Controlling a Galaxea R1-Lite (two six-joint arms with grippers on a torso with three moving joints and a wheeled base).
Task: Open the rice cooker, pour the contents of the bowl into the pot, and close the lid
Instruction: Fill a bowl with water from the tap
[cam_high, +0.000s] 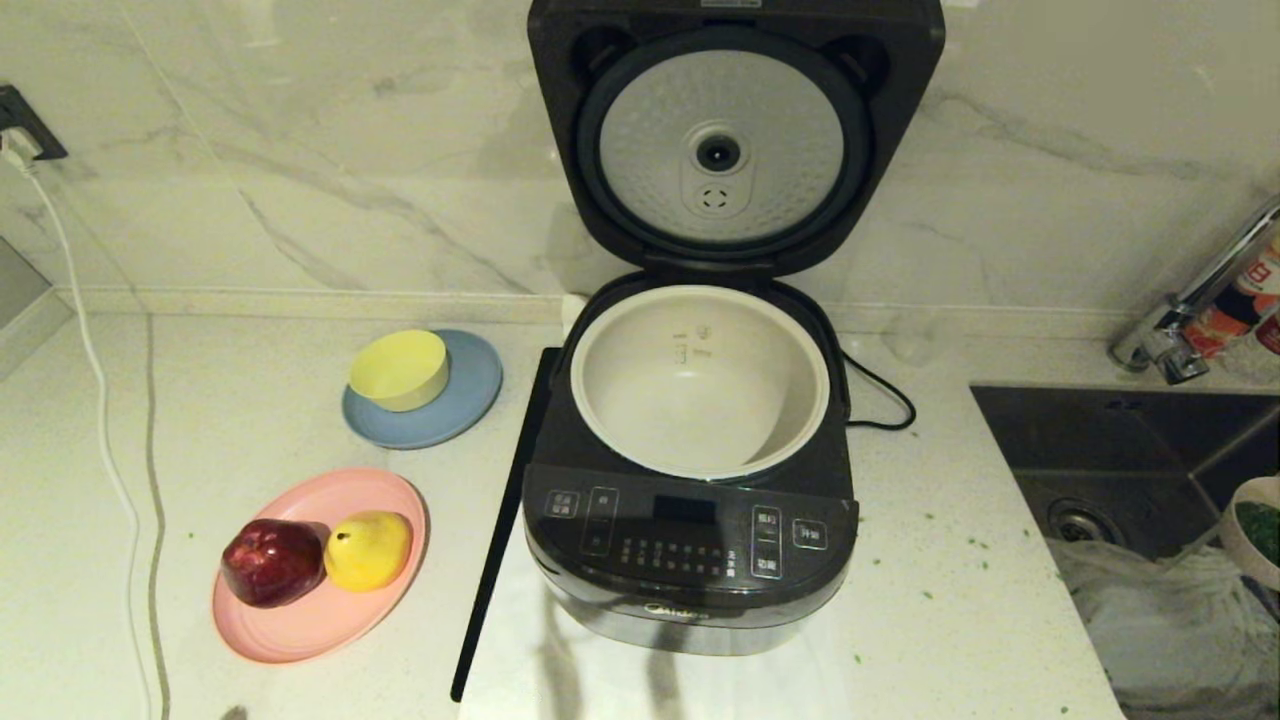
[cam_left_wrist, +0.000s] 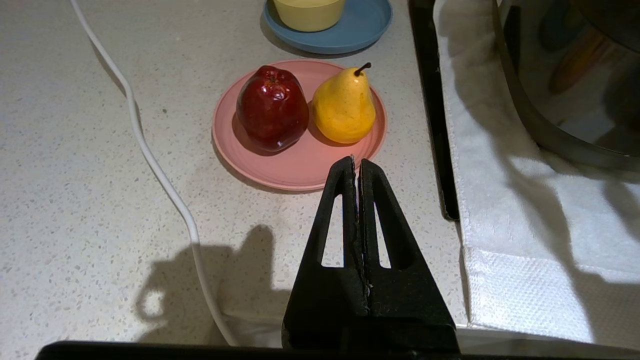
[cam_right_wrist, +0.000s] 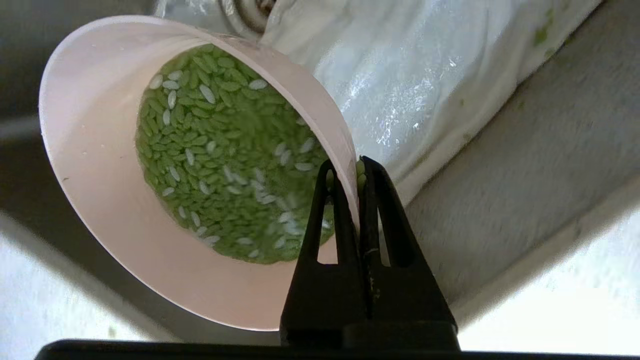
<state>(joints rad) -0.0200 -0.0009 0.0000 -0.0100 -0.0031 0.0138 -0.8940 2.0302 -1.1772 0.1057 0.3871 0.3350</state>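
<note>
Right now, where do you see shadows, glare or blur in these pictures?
Head view: a shadow falls inside the pot. Left wrist view: the left gripper casts a dark shadow on the counter. Right wrist view: background streaked with blur; the bowl stays fairly sharp.

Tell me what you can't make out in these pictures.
- Head view: the pink bowl is cut off by the right edge; the right gripper holding it is out of sight.
- Right wrist view: the right gripper hides part of the bowl's rim.
- Left wrist view: the rice cooker is cut off; the pot is unseen.
- Head view: the button labels are too small to read.
</note>
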